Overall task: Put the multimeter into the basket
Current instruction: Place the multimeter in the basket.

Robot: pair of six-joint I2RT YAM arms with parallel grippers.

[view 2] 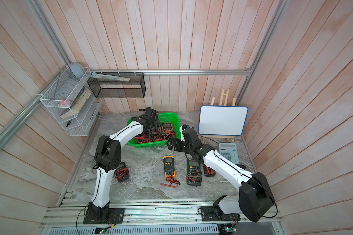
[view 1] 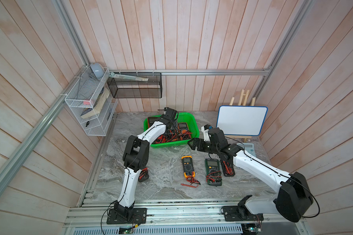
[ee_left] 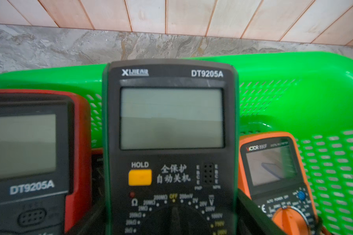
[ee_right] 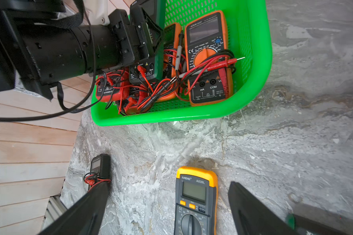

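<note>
The left arm (view 1: 128,181) and right arm (view 1: 259,166) are of identical build. Link shells (view 1: 159,131) are glossy white and rounded, dotted with small dark screws (view 1: 155,126). Joint housings (view 1: 136,154) are matt black and blocky, and the one marked carries a round pattern of holes. A thin black cable (ee_right: 29,118) runs along each arm and loops free at the joints. Each arm mounts on a black rectangular base plate (view 1: 126,216), with red and black wires (view 1: 258,220) beside it. The right hand (view 1: 191,144) carries two black wedge-shaped fingers (ee_right: 86,211).

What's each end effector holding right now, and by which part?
Left end effector clamps the green-cased multimeter across its sides at the dial. Right end effector holds nothing.
</note>
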